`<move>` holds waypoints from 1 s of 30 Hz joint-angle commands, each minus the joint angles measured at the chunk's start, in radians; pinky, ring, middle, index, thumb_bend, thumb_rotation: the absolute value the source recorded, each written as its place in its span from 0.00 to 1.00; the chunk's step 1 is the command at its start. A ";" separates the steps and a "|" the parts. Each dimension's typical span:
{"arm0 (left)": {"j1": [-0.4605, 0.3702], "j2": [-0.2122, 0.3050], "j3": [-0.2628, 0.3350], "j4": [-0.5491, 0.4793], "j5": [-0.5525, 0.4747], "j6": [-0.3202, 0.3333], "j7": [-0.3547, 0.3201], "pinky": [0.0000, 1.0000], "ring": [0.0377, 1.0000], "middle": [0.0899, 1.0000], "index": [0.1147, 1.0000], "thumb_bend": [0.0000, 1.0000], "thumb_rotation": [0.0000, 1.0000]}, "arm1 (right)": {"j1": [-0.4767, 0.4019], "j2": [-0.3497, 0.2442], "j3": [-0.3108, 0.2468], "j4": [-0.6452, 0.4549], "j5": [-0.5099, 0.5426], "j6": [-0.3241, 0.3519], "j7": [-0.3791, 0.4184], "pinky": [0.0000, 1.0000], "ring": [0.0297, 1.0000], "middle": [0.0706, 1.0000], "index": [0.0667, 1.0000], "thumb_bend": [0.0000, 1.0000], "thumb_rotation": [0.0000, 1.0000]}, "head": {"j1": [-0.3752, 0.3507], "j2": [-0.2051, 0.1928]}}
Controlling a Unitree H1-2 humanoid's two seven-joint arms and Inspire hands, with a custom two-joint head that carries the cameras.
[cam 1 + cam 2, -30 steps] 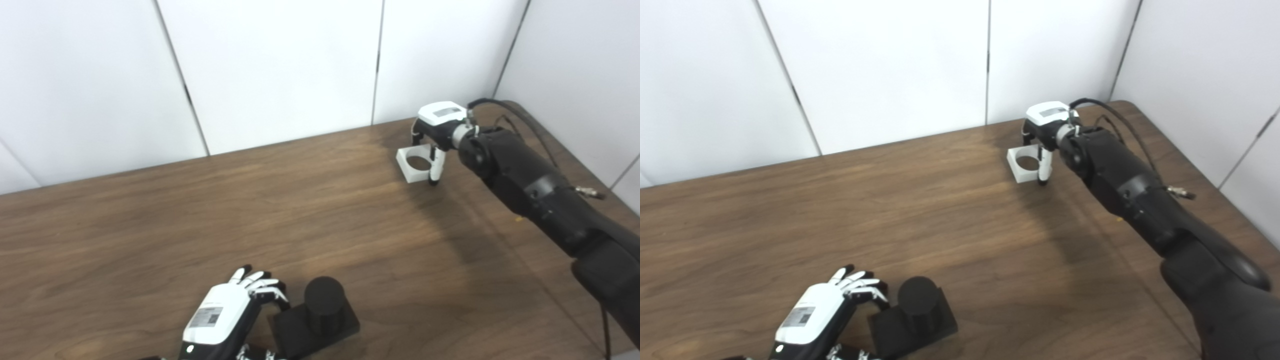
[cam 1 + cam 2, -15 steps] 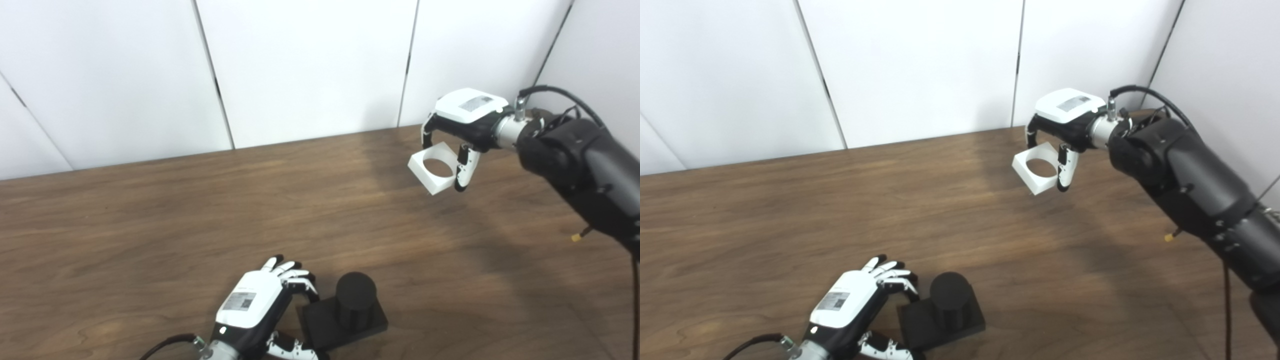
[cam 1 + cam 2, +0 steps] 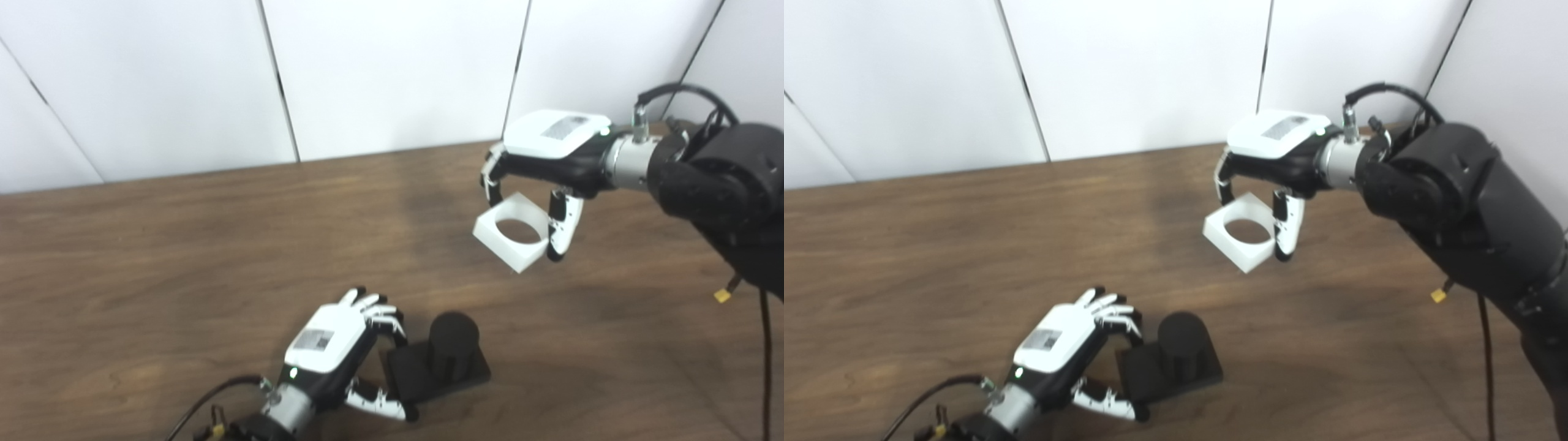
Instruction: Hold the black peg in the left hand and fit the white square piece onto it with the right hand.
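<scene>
Black on dark wood: the black peg (image 3: 453,343), a stubby cylinder upright on its square base, sits on the table (image 3: 184,245) near the front edge, at about six o'clock from the middle of the tabletop. The left hand (image 3: 334,346) is pressed up against the base from its nine o'clock side, fingers curled over the far corner and thumb reaching along the near edge. It looks wrapped around the base, though I can't say how firmly it grips, and the peg is not lifted.

Up at roughly two o'clock, the right hand (image 3: 551,159) hangs above the table, clamped on the white square piece (image 3: 511,231), which is pinched by its sides and tilted, its round hole facing mostly upward. The piece is clear of the wood and well apart from the peg.

So the pick-up looks done and the peg is steadied. What's left, to my eye, is carrying the piece down toward six o'clock, levelling it, lining the hole over the cylinder and pushing it on.
</scene>
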 commanded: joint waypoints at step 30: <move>0.007 0.044 0.011 -0.013 0.019 -0.009 -0.081 1.00 0.90 0.78 0.42 0.51 0.05 | 0.007 0.188 0.113 -0.113 -0.048 0.027 0.056 0.92 0.86 0.74 0.45 0.52 0.13 | -0.063 0.075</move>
